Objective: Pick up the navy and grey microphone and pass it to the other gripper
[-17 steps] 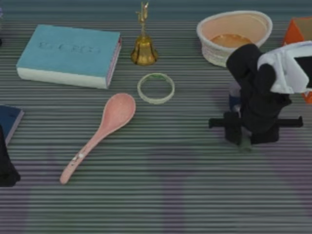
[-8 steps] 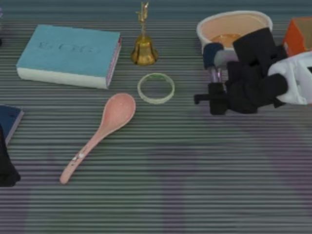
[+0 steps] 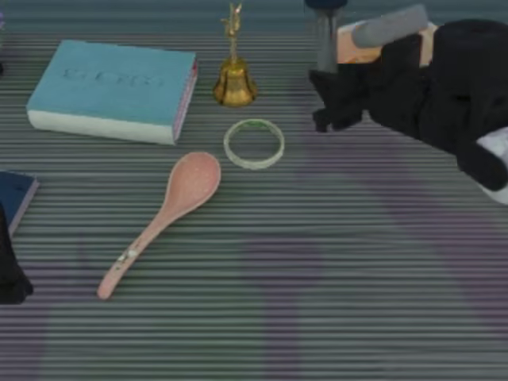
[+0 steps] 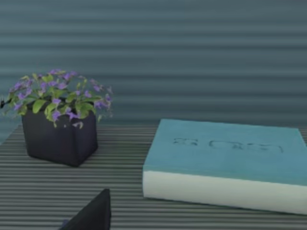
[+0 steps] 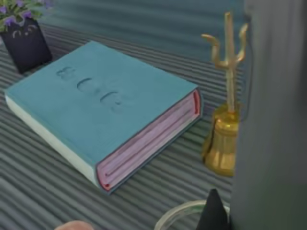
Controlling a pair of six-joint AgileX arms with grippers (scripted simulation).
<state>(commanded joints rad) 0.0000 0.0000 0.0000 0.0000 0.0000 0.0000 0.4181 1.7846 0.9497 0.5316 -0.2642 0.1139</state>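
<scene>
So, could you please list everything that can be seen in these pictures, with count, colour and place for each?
book: one, teal cover, top view's far left.
bell: one, gold, far centre, right of the book.
ring: one, pale green, near side of the bell.
spoon: one, pink, left of centre, bowl end toward the ring.
potted plant: one, dark pot with purple flowers, left of the book in the left wrist view.
dark blue object: one, at the left edge, cut off.
bowl: one, peach inside, far right, mostly hidden by the right arm.
navy and grey microphone: one, held off the table at the far right.
left gripper: black, parked at the left edge.
right gripper: black, far right, holding the microphone.
</scene>
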